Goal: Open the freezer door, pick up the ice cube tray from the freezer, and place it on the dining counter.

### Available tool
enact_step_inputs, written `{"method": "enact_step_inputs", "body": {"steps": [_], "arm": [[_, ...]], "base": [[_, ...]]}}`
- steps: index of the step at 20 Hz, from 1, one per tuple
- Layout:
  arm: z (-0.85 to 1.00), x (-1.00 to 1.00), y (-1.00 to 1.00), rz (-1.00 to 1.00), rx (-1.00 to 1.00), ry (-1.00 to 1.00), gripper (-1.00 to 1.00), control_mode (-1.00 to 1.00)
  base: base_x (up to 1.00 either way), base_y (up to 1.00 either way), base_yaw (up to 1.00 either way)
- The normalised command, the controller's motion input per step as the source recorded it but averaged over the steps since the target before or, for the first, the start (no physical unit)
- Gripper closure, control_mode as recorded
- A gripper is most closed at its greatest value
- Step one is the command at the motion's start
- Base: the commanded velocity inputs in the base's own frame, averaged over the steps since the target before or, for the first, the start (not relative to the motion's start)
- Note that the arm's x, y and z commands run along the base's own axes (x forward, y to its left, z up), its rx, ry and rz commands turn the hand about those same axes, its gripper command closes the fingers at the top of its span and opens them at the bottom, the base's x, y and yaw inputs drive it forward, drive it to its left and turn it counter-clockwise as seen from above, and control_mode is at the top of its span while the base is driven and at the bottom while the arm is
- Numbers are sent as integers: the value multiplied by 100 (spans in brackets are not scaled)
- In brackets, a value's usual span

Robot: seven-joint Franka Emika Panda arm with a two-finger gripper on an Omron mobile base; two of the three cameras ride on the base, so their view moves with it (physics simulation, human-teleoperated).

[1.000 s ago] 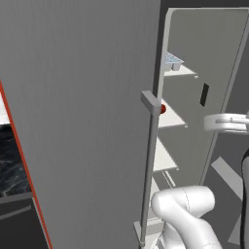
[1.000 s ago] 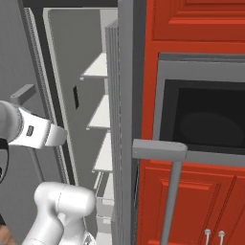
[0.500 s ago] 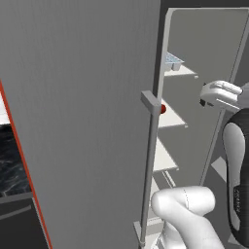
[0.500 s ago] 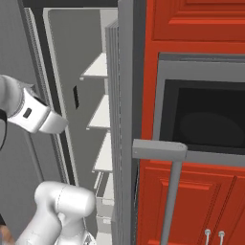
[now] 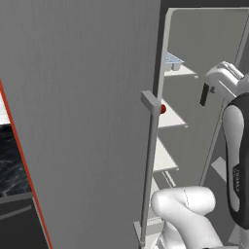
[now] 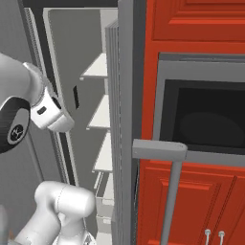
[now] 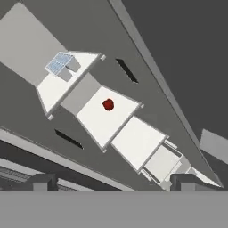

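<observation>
- The freezer door (image 5: 87, 121) stands swung wide, its long vertical bar handle (image 5: 148, 170) facing the base camera; judging by that, the opening step looks done and the reach for the tray is the step in hand.
- The gripper (image 7: 113, 181) points into the freezer (image 7: 40, 53) with its jaws spread wide and nothing between them, apparently set that way so the fingers can pass either side of the tray.
- The ice cube tray (image 7: 59, 63), pale blue with a grid of square cells, lies on the highest visible white shelf (image 7: 53, 89), well apart from the fingertips; the left base view shows it (image 5: 171, 60) set back from the shelf's front edge.
- Two small grey shapes show below the tray's grid; they are the underside of the tray itself.
- One small red object (image 7: 108, 104), rounded, rests alone on the shelf below.
- Count in the hand view: three white shelves, one tray, one red object, two dark slots in the grey walls.
- A red cabinet (image 6: 191, 201) with a dark built-in oven (image 6: 210, 119) stands to the freezer's right.
</observation>
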Motion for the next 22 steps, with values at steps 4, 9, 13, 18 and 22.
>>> {"method": "enact_step_inputs", "body": {"steps": [4, 9, 13, 18, 22], "arm": [[5, 32, -27, -5, 34, -1, -100, -100], [2, 32, -1, -10, 20, -5, -100, -100], [0, 40, -1, -6, 17, -7, -100, -100], [0, 37, -9, -3, 18, -4, -100, -100], [0, 42, -4, -3, 15, -1, -100, -100]], "base": [[0, 0, 0], [0, 0, 0], [0, 0, 0], [0, 0, 0], [0, 0, 0]]}}
